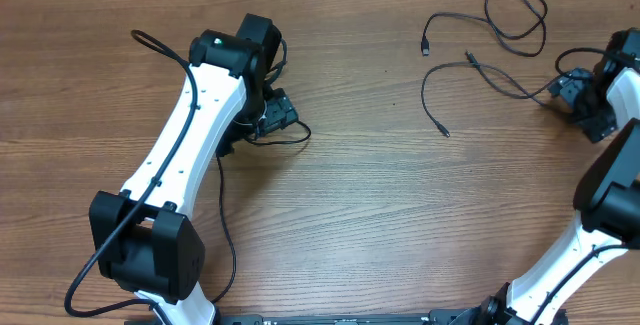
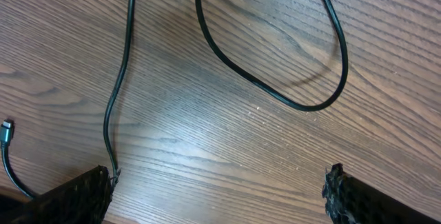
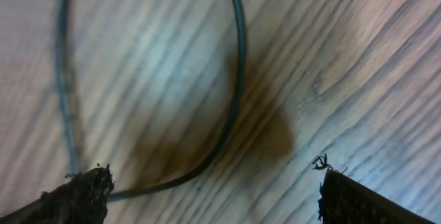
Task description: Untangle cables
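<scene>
Thin black cables lie on the wooden table. One cable [image 1: 222,200] loops beside my left gripper [image 1: 280,117] and trails toward the front edge. In the left wrist view it [image 2: 118,86] runs down to the left fingertip, with a loop [image 2: 303,103] ahead and a plug [image 2: 7,130] at the far left. My left gripper [image 2: 217,182] is open with nothing between the jaws. Two more cables [image 1: 515,10] [image 1: 430,90] lie at the back right, and one runs to my right gripper [image 1: 565,90]. My right gripper [image 3: 213,182] is open, with a blurred cable [image 3: 236,93] curving from its left finger.
The left arm [image 1: 190,135] stretches diagonally across the left half of the table, with its thick black cable [image 1: 150,43] along it. The right arm [image 1: 600,195] stands at the right edge. Bare wood lies between the two arms.
</scene>
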{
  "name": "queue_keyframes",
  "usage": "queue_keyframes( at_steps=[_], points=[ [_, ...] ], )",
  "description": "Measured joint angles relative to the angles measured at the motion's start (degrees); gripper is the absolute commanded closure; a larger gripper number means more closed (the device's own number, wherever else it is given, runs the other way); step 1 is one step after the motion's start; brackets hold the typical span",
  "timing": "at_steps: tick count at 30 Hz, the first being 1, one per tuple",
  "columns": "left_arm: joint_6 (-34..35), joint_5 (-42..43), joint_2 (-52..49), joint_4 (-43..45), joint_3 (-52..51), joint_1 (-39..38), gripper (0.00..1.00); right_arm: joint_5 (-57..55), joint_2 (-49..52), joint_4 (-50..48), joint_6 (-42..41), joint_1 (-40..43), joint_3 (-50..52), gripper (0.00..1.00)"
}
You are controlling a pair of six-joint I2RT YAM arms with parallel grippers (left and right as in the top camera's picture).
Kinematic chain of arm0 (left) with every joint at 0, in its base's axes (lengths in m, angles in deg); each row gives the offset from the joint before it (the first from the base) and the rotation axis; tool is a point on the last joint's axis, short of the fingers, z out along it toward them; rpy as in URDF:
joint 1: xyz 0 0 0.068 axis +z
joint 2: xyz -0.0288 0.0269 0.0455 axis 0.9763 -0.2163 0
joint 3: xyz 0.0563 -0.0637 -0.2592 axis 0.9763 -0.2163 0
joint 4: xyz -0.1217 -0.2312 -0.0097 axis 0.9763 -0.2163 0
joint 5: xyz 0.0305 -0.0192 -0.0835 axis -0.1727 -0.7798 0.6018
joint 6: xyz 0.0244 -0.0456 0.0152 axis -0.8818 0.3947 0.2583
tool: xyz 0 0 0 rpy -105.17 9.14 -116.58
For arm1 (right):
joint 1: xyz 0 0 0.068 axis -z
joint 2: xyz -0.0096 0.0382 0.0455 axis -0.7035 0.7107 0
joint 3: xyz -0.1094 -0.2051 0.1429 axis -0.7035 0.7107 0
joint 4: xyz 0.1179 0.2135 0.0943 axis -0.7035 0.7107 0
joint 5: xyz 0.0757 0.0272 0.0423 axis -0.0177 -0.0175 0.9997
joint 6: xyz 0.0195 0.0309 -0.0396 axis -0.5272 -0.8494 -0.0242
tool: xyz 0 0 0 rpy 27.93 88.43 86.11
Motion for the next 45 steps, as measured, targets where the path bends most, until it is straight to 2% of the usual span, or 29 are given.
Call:
queue_keyframes(
  at_steps=[3, 10, 14, 17, 23, 27, 32, 37, 40, 42, 45],
  points=[
    [0.0, 0.35, 0.0, 0.0, 0.0, -0.11, 0.0, -0.9, 2.08, -0.31, 0.0, -0.02, 0.04, 0.09],
    [0.0, 0.39, 0.0, 0.02, 0.0, -0.11, 0.01, -0.76, 2.23, -2.36, -0.15, 0.15, 0.04, 0.48],
    [0.0, 0.39, 0.0, 0.0, 0.0, -0.11, 0.0, 1.36, 2.32, -3.91, -0.33, 0.17, 0.04, 0.65],
    [0.0, 0.39, 0.0, 0.0, 0.0, -0.11, 0.0, 3.74, 2.4, -4.96, -0.5, 0.17, 0.04, 0.7],
    [0.0, 0.39, 0.0, 0.0, 0.0, -0.11, 0.0, 8.72, 2.51, -6.43, -0.61, 0.22, 0.04, 0.72],
    [0.0, 0.39, 0.0, 0.0, 0.0, -0.11, 0.0, 10.27, 2.56, -6.88, -0.68, 0.22, 0.04, 0.7],
    [0.0, 0.39, 0.0, 0.0, 0.0, -0.11, 0.0, 11.34, 2.62, -8.24, -0.52, 0.22, 0.04, 0.6],
    [0.0, 0.42, 0.0, 0.0, 0.0, -0.11, 0.0, 12.48, 2.62, -7.63, 0.31, 0.2, -0.2, 0.34],
    [0.0, 0.42, 0.0, 0.02, 0.0, -0.11, 0.0, 14.19, 2.62, -4.85, 0.5, 0.33, -1.62, 0.07],
    [0.0, 0.55, 0.0, 0.02, 0.0, -0.11, 0.0, 14.95, 2.62, -2.51, 1.07, 0.46, -2.97, 0.01],
    [0.0, 0.57, 0.0, 0.02, 0.0, -0.11, 0.0, 16.39, 2.58, 0.92, 2.25, 0.7, -5.95, 0.0]
  ],
)
